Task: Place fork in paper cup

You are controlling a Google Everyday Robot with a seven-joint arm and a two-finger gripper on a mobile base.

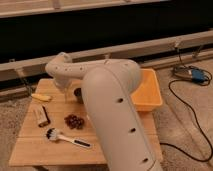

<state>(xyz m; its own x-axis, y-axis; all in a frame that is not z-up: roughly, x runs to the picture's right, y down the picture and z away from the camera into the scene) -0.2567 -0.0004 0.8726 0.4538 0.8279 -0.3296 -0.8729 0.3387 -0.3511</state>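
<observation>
— So, where is your gripper just now?
— Low over the back left of the wooden table (30, 147), under the bend of my arm (107, 100). The gripper (67, 91) hangs just beside a dark can (78, 94). Whether it is clenched or released I cannot tell; my own wrist covers it.
— And the fork?
— I cannot pick it out. Possibly something thin hangs at the gripper, but I would not swear to it. It lies nowhere on the bare wood I can see.
— The paper cup, then?
— Not in sight either. My arm sweeps across the middle of the table and hides a wide strip, so I judge the cup stands behind it.
— What else is about?
— A yellow banana (40, 96) at the left edge, a small box (42, 116), a dark cluster (74, 121) and the white-headed brush (55, 134) near the front. An orange bin (152, 95) sits at the right end, well apart from the gripper.
— Why reach so low there?
— I judge I am either fetching the fork or bringing it toward the cup; a low carry lets a slender thing swing less.
</observation>
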